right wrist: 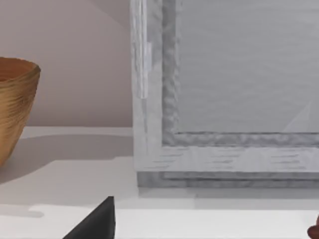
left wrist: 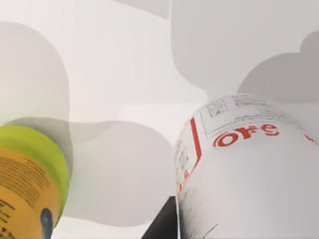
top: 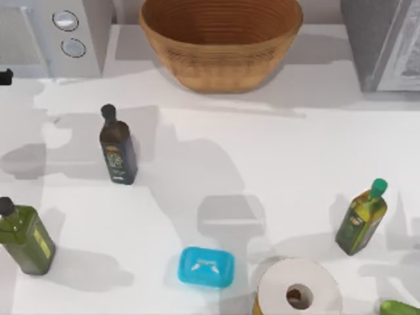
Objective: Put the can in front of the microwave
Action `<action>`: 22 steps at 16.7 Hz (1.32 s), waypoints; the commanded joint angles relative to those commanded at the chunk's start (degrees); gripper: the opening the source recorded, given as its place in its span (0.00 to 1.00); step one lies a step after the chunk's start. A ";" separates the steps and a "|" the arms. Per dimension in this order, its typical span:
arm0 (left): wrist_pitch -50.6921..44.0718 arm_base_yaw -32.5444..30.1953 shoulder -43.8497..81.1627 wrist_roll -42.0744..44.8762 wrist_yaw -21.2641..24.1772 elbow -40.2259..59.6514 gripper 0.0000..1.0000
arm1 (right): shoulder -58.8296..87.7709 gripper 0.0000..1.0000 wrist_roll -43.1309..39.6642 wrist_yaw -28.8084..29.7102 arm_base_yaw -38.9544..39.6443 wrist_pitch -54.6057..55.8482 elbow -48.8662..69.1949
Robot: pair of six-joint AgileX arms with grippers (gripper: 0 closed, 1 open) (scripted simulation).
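From above, the white table [top: 262,151] carries at its far left corner the light grey-white boxy microwave [top: 39,39], with two round silver dials, one above the other. Below it, near the left edge, stands an olive-green glass bottle with a yellow label [top: 26,237]. Next comes a dark brown glass bottle [top: 118,147] (the print on its label is too small to read). At the back centre sits one woven tan wicker basket [top: 220,39]. Near the front lie one bright blue lidded plastic box [top: 207,267] and one white paper-towel roll [top: 298,289]. To the right of these is a green-capped oil bottle [top: 362,218], making three bottles in all. A darker grey boxy appliance [top: 384,42] takes the far right corner. In the left wrist view the small white-labelled can [left wrist: 249,174] sits close up, red letters "ore" readable, just beside the left gripper [left wrist: 162,224] and near a yellow-green container with an orange label [left wrist: 25,191]. Whether that gripper clasps the can I cannot tell. The right gripper [right wrist: 94,221] hangs before the darker appliance, its state likewise unclear.
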 joint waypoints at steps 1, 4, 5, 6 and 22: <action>-0.06 -0.14 0.05 0.20 -0.16 0.09 0.00 | 0.00 1.00 0.00 0.00 0.00 0.00 0.00; 0.95 -0.08 0.12 0.10 -0.11 -0.93 0.00 | 0.00 1.00 0.00 0.00 0.00 0.00 0.00; 1.43 -0.03 0.15 0.05 -0.07 -1.38 0.00 | 0.00 1.00 0.00 0.00 0.00 0.00 0.00; 1.73 0.02 0.13 0.02 0.00 -1.60 0.00 | 0.00 1.00 0.00 0.00 0.00 0.00 0.00; 1.74 0.02 0.13 0.02 0.00 -1.61 0.98 | 0.00 1.00 0.00 0.00 0.00 0.00 0.00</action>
